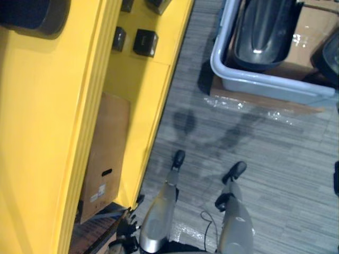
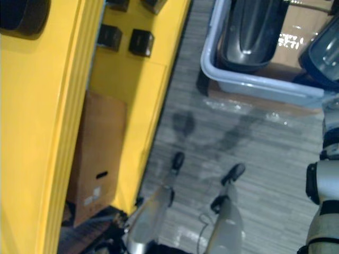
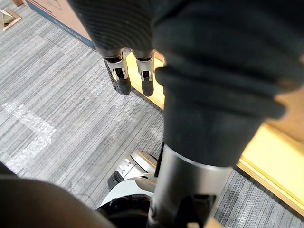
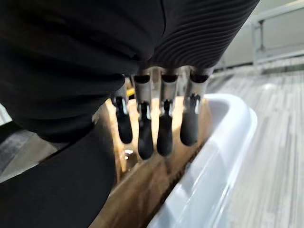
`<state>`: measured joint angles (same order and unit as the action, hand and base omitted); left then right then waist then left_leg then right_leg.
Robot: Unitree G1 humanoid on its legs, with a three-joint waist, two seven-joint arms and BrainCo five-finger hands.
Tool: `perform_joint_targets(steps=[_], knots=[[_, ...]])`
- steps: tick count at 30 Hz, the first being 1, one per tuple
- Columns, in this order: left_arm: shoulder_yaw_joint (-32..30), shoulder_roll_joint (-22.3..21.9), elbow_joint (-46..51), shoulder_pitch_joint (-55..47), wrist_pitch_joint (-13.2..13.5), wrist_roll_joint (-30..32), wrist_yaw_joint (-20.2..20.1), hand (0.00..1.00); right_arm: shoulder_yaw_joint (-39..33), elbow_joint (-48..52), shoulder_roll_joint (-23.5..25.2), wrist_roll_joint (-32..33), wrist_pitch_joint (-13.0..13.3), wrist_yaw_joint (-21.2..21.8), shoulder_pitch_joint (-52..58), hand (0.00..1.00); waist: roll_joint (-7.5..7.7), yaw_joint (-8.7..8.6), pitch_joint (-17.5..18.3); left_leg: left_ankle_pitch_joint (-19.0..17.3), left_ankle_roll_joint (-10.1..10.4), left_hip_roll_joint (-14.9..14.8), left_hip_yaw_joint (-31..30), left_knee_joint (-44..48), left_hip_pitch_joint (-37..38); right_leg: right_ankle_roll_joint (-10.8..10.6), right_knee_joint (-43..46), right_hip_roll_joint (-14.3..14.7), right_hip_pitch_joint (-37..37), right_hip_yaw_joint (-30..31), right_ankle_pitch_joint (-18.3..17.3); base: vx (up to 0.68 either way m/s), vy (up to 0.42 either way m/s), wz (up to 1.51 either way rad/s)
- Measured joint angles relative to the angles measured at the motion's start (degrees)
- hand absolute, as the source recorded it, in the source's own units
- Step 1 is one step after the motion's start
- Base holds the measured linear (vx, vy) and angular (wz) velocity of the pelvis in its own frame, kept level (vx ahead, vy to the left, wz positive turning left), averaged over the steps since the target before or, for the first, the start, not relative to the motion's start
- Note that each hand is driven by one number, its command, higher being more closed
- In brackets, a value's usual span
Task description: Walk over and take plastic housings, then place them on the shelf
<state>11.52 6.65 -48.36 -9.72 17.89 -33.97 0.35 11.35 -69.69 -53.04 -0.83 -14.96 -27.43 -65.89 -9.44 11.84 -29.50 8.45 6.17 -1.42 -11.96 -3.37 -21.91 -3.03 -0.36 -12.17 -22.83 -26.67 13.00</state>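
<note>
Dark plastic housings (image 1: 262,32) lie in a pale grey bin (image 1: 254,79) on the floor ahead and to the right; another housing (image 2: 323,53) shows at the bin's right end. A dark housing (image 1: 32,16) rests on the yellow shelf (image 1: 53,132) at far left. My right hand (image 4: 164,128) hangs beside the bin's rim (image 4: 223,156), fingers straight and holding nothing. My left hand (image 3: 121,78) hangs over the carpet close to the shelf's yellow base (image 3: 270,152), fingers straight and empty.
Small dark blocks (image 1: 144,42) sit on the shelf's lower level. A cardboard box (image 1: 106,153) stands under the shelf. Flat cardboard (image 1: 307,32) lies beneath the bin and sticks out at its near side. Grey carpet (image 1: 275,159) stretches between shelf and bin.
</note>
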Motion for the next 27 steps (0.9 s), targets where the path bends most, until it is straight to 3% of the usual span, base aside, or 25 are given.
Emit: perform_joint_targets(steps=[3, 8, 14, 15, 17, 20, 23, 27], knots=[[-0.04, 0.05, 0.01, 0.07, -0.45, 0.04, -0.03, 0.00, -1.19, -0.14, 0.40, 1.05, 1.53, -1.68, 0.02, 0.00, 0.02, -0.08, 0.02, 0.02, 0.01, -0.01, -0.03, -0.04, 0.66, 0.00, 0.01, 0.00, 0.72, -0.11, -0.01, 0.00, 0.000, 0.00], [-0.67, 0.38, -0.13, -0.11, -0.96, 0.28, -0.03, 0.00, -2.60, 1.82, 2.06, 1.02, 7.94, -9.13, 0.67, 0.00, 1.16, -0.42, 0.56, 0.01, 0.01, -0.10, 0.04, -0.49, 3.08, -0.12, -0.34, 0.19, 3.13, -0.17, -0.12, 0.00, -0.001, -0.01], [-3.16, 2.50, -0.05, -2.29, -1.40, 0.87, -0.65, 0.00, -6.34, 10.83, 6.05, 1.04, 13.41, -13.52, 9.20, 0.00, 6.87, -1.92, 3.24, -0.83, -0.04, -0.60, 1.39, -1.10, 8.17, -0.93, -0.81, 0.52, 7.69, 0.27, -1.33, 0.01, -0.002, -0.05], [-3.73, 2.51, -0.05, -2.62, -1.41, 1.04, -0.70, 0.00, -7.36, 11.79, 6.64, 0.96, 13.80, -13.92, 10.61, 0.00, 7.34, -2.10, 3.52, -0.99, -0.11, -0.59, 1.46, -1.10, 8.88, -1.02, -0.90, 0.53, 8.35, 0.31, -1.45, 0.02, 0.002, -0.11], [-5.03, 3.18, 0.00, -4.86, -1.61, 1.37, -0.69, 0.00, -11.56, 17.62, 10.14, 0.46, 14.04, -13.97, 18.76, 0.00, 9.99, -3.12, 6.52, -2.05, 0.04, -0.68, 2.07, -1.10, 11.07, -1.63, -1.42, 0.85, 10.62, 0.61, -2.02, 0.07, -0.003, -0.10], [-6.44, 3.60, 0.22, -6.16, -1.76, 2.96, -0.60, 0.00, -14.26, 23.76, 12.59, -0.17, 14.10, -14.13, 25.21, 0.00, 11.91, -3.39, 8.33, -2.96, 0.09, -0.87, 3.07, -1.10, 13.06, -1.69, -2.19, 1.31, 12.40, 1.34, -2.08, 0.06, -0.008, -0.15], [-7.32, 4.09, 0.92, -7.76, -2.61, 5.19, -0.37, 0.00, -17.78, 32.15, 15.07, -0.15, 13.86, -13.99, 32.54, 0.00, 13.35, -4.87, 11.28, -4.02, 0.12, -0.97, 3.74, -1.09, 14.52, -1.83, -2.53, 1.40, 14.11, 1.44, -2.57, 0.07, 0.001, -0.09], [-8.46, 4.51, 5.73, -11.17, -6.81, 10.28, 0.02, 0.00, -22.88, 48.03, 22.55, 0.12, 13.81, -12.03, 46.19, 0.00, 15.11, -5.24, 15.30, -5.64, -0.20, -1.22, 6.59, -0.87, 18.13, -2.04, -3.78, 1.76, 17.19, 3.06, -2.49, 0.10, 0.015, -0.24]])
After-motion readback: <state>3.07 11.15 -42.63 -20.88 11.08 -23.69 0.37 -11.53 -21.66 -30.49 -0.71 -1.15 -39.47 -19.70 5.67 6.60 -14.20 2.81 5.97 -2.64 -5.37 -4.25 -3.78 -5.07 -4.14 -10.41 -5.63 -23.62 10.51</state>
